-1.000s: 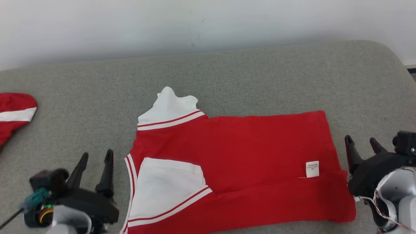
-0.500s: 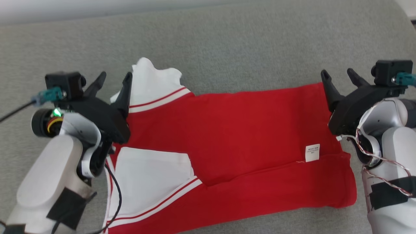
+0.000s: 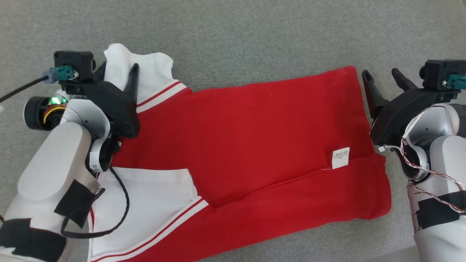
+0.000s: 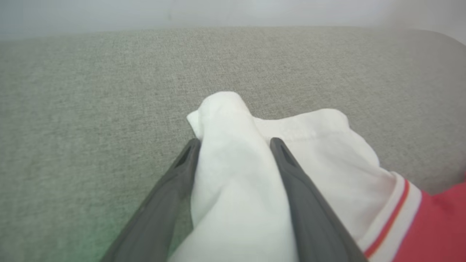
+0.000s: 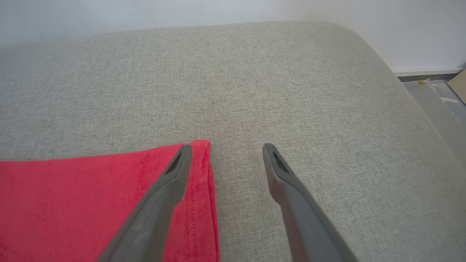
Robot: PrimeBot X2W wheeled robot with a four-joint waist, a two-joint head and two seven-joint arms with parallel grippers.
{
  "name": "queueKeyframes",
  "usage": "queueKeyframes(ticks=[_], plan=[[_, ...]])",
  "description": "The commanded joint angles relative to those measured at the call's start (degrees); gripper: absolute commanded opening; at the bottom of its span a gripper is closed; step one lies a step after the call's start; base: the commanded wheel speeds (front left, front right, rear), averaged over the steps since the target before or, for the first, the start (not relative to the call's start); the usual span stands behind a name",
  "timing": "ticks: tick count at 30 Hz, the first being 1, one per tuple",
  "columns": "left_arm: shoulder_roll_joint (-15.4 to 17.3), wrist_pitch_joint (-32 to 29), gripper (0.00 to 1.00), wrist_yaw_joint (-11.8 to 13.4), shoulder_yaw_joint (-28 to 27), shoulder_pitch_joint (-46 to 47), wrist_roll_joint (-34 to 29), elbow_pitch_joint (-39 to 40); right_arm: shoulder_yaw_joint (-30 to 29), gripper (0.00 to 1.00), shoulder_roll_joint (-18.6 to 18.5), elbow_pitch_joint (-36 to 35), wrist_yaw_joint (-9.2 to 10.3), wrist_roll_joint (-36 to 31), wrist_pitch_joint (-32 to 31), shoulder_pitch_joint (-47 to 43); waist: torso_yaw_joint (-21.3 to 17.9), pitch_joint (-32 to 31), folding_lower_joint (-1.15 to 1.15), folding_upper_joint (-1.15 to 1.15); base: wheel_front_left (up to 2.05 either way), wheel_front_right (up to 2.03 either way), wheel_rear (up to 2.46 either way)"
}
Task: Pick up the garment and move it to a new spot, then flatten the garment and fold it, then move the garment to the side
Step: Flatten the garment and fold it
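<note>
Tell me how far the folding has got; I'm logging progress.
Done: the garment lies spread on the grey cushion, near edge apparently folded over. In hand: both open, left gripper astride the white sleeve, right gripper at the red hem corner. Remaining: grasp, finish folding, move it aside.

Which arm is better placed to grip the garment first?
Left, probably: the open left tool has the raised white sleeve between its fingers. The right tool merely straddles the flat red hem.

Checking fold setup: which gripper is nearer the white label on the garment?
Right. The right gripper hangs at the red hem's far corner, just past the label; the left gripper is across the garment, its fingers astride the white sleeve.
</note>
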State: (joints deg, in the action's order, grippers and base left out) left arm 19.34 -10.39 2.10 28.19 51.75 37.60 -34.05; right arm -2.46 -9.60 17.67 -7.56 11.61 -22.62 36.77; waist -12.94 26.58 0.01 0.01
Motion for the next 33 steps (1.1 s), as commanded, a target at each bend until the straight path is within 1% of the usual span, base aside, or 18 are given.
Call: queueKeyframes(ticks=[1,4,9,14,15,17,22,26,29,33], plan=[[0.4,-0.7,1.00,0.9,0.4,0.8,-1.0,-1.3,0.1,1.00,0.4,0.0,0.15,0.6,0.4,-0.2,-0.8,0.8,-0.01,-0.01,0.00,0.00,0.00],[0.9,-0.2,1.00,2.1,0.4,1.7,-1.8,-2.3,0.2,1.00,0.5,-0.2,0.15,0.7,0.6,-0.3,-1.0,0.9,-0.01,-0.01,0.00,0.00,0.00],[0.5,0.8,1.00,3.4,0.9,2.9,-2.9,-2.3,0.1,1.00,0.6,0.0,0.15,1.0,0.4,-0.8,-1.0,0.2,-0.01,-0.01,0.00,0.00,0.00],[1.3,1.9,1.00,5.7,1.0,3.8,-4.5,-1.4,-0.7,1.00,-0.2,-0.2,0.15,0.9,0.2,-1.4,-1.0,-1.3,-0.01,-0.01,0.00,0.00,0.00],[1.3,1.9,1.00,5.7,1.0,3.8,-4.5,-1.4,-0.7,1.00,-0.2,-0.2,0.15,0.9,0.2,-1.4,-1.0,-1.3,-0.01,-0.01,0.00,0.00,0.00],[1.8,2.1,1.00,6.5,1.2,3.9,-5.1,-0.9,-1.2,1.00,-0.4,-0.4,0.15,0.9,0.1,-1.9,-1.0,-1.9,-0.01,-0.01,0.00,0.00,0.00],[2.1,0.3,1.00,7.3,1.5,1.8,-4.2,0.4,-2.3,1.00,-1.2,-1.0,0.15,0.7,-0.4,-3.1,-0.7,-3.1,-0.01,-0.01,0.00,0.00,0.00],[1.8,-2.7,1.00,7.6,1.8,0.0,-2.9,0.7,-2.6,1.00,-1.1,-1.9,0.15,0.2,-1.2,-3.4,-0.8,-3.4,-0.01,-0.01,0.00,0.00,0.00],[1.8,-3.9,1.00,7.7,1.7,-0.5,-2.1,0.8,-2.4,1.00,-0.9,-2.7,0.15,0.1,-1.7,-3.3,-1.2,-3.2,-0.01,-0.01,0.00,0.00,0.00],[3.3,-5.2,1.00,8.4,2.2,0.6,-3.2,-1.1,-1.4,1.00,-0.4,-3.6,0.15,0.1,-2.1,-3.2,-2.4,-2.4,-0.01,-0.01,0.00,0.00,0.00]])
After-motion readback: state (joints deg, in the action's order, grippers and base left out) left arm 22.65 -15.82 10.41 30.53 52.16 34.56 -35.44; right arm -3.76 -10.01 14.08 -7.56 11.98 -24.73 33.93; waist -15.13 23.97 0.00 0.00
